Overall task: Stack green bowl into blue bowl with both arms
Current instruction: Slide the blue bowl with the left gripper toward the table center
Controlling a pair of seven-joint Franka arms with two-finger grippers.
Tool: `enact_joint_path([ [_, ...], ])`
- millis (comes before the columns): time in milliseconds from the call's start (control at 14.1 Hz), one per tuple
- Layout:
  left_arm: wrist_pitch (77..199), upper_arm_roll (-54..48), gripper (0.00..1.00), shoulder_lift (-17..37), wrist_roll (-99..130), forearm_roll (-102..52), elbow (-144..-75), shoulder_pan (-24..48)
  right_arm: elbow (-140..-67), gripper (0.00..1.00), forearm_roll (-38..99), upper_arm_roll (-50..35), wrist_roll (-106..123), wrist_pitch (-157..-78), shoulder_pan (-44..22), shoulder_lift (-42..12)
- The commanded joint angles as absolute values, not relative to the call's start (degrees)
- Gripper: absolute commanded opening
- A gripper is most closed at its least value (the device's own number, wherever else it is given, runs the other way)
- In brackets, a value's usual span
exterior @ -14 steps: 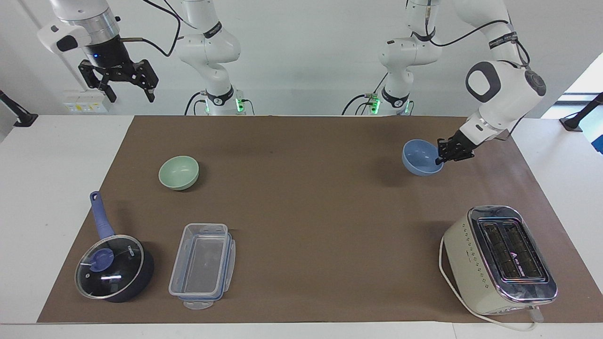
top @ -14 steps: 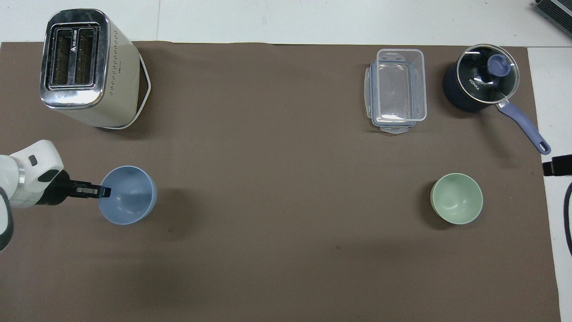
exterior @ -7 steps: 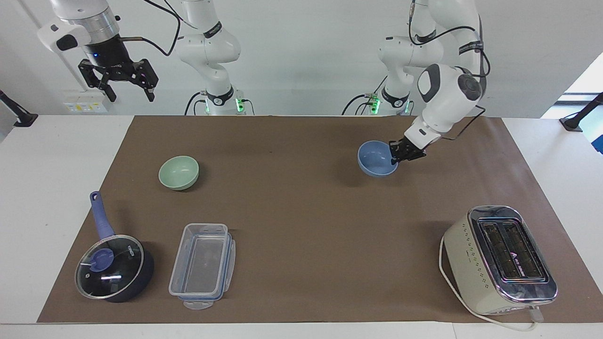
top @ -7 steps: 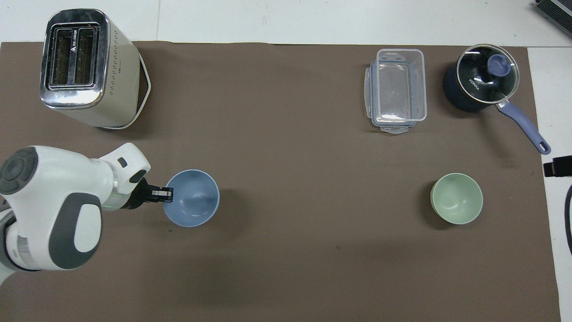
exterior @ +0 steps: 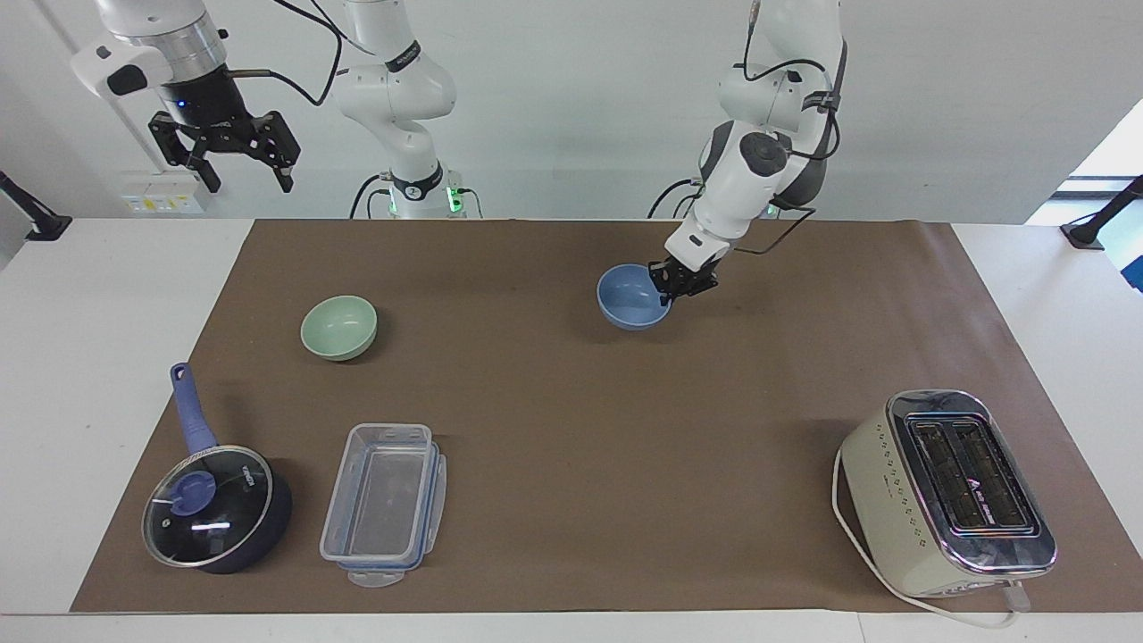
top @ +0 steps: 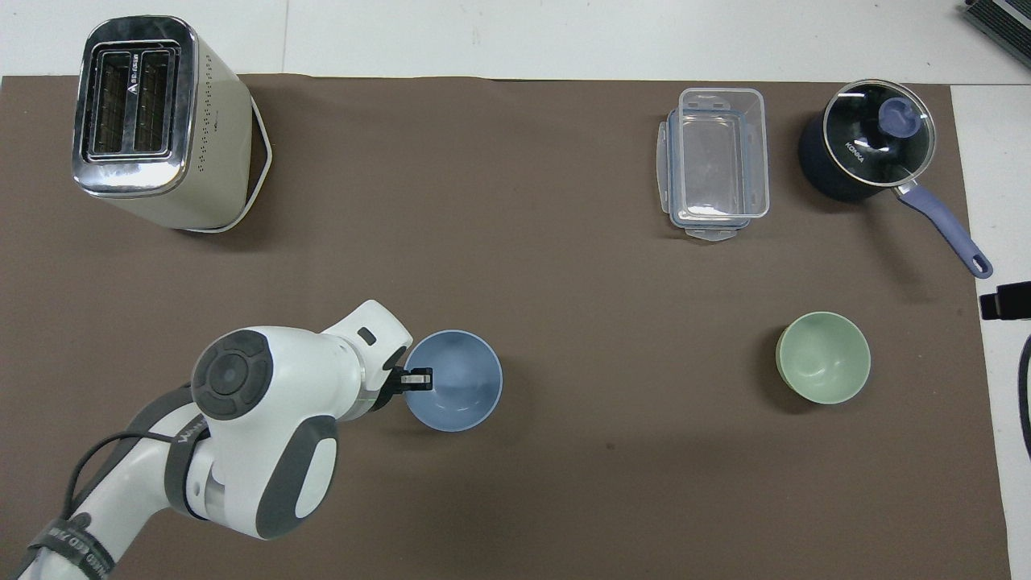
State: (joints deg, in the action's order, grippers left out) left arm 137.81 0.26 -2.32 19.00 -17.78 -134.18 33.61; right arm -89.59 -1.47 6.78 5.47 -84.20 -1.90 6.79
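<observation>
Facing view.
- Left pincer (exterior: 668,296): fingers together, clamped on the rim of the blue bowl (exterior: 631,297). Bowl sits mid-mat, on or just above it; contact with the mat cannot be told from here.
- Right pincer (exterior: 239,161): fingers spread wide apart, holding nothing, raised high over the right arm's end of the tabletop (exterior: 98,357).
- Left arm: bent down from its base, forearm slanting to the bowl. Right arm: waits, wrist pointing straight down.
- Green bowl (exterior: 338,327): one, upright on the brown mat (exterior: 571,429), toward the right arm's end, well apart from the blue bowl.
- Count: two bowls, one saucepan (exterior: 217,505) with glass lid, one clear plastic container (exterior: 385,503), one toaster (exterior: 948,492). Saucepan and container lie farther from the robots than the green bowl; toaster stands toward the left arm's end, far from the robots.

Overhead view.
- Left pincer (top: 417,378): pinches the blue bowl (top: 457,383) at the rim edge facing the left arm's end. Elbow and forearm enter from the bottom, covering part of the mat (top: 515,258).
- Right pincer: only a dark tip, possibly part of it, shows at the frame edge.
- Green bowl (top: 822,358): one, empty, untouched, nearer to the robots than the container (top: 715,161) and saucepan (top: 868,151).
- Toaster (top: 161,121): one, two slots up.
</observation>
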Motion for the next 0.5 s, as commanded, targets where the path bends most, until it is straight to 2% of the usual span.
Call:
enact_joint_path([
  [0,143.17,1.41,0.0,1.05,22.14,-17.84,-134.12,36.74,-91.41,1.0,-1.41,6.94,5.98,-84.99,-1.67,8.26],
  [426,142.91,1.41,0.0,3.07,22.85,-17.84,-132.9,37.53,-91.41,1.0,-1.41,6.94,6.06,-84.99,-1.67,8.26],
])
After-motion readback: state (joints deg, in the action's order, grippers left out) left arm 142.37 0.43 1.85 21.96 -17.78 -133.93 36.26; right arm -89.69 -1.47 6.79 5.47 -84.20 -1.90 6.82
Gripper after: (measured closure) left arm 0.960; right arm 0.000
